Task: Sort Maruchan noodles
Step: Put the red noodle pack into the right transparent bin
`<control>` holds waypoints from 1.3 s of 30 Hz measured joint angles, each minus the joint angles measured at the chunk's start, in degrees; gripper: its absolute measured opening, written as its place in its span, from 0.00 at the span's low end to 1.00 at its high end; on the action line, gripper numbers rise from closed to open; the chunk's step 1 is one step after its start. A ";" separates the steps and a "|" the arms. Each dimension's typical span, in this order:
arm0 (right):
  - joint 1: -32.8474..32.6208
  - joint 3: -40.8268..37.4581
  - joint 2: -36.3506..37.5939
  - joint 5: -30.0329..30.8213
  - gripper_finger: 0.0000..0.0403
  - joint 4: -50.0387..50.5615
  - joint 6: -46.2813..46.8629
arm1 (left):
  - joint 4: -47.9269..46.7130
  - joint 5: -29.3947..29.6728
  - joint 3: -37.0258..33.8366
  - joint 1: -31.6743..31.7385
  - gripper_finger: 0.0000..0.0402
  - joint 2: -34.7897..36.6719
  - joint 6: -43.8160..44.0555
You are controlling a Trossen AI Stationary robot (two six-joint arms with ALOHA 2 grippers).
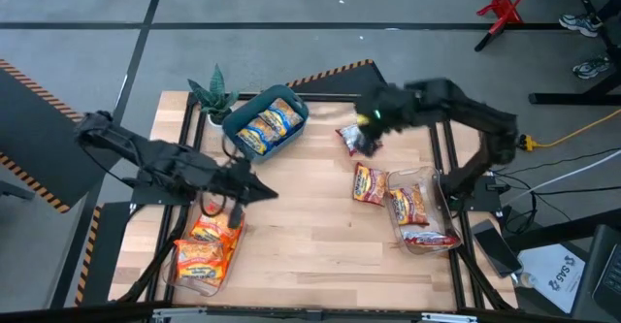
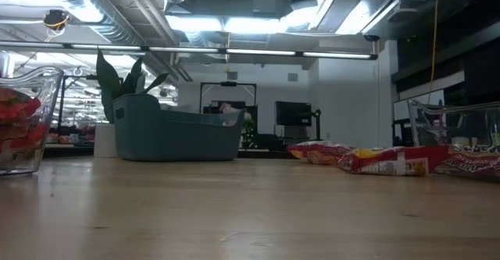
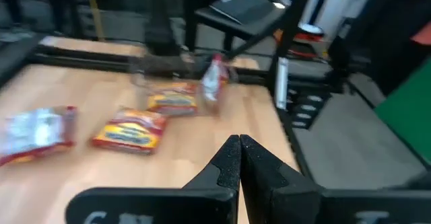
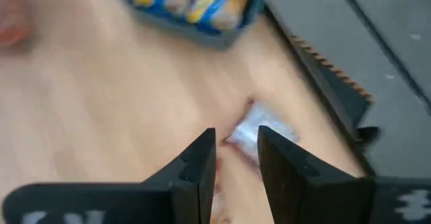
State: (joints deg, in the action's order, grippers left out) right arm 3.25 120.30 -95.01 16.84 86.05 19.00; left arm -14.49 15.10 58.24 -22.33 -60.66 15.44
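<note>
on the table below right pincer (image 4: 236, 160) fingers: red-white packet (image 4: 259, 133)

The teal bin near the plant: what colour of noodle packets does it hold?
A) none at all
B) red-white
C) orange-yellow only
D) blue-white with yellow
D: in the high view the teal bin holds blue-and-yellow noodle packets, while the red ones lie in or near the clear tray on the right.
</note>
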 joint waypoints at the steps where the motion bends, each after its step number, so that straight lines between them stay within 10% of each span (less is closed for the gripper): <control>1: -1.68 -3.50 1.48 1.00 0.24 0.96 1.33 | 0.85 -1.11 0.00 -0.11 0.00 -1.10 -0.01; 15: -26.67 -51.65 5.27 3.13 0.28 -26.28 17.74 | 3.98 -3.68 0.00 -2.49 0.00 -9.64 0.85; 26: -27.12 -56.24 -6.48 6.61 0.71 -39.03 16.54 | 4.78 -3.66 0.00 -2.64 0.00 -10.19 0.94; 39: -26.37 -56.22 -16.10 17.15 0.69 -30.45 23.85 | 4.69 -3.42 0.00 -2.56 0.00 -10.17 0.91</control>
State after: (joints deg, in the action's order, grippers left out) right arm -23.12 64.09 -111.11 33.99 55.60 42.85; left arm -9.80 11.68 58.24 -24.88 -70.83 16.35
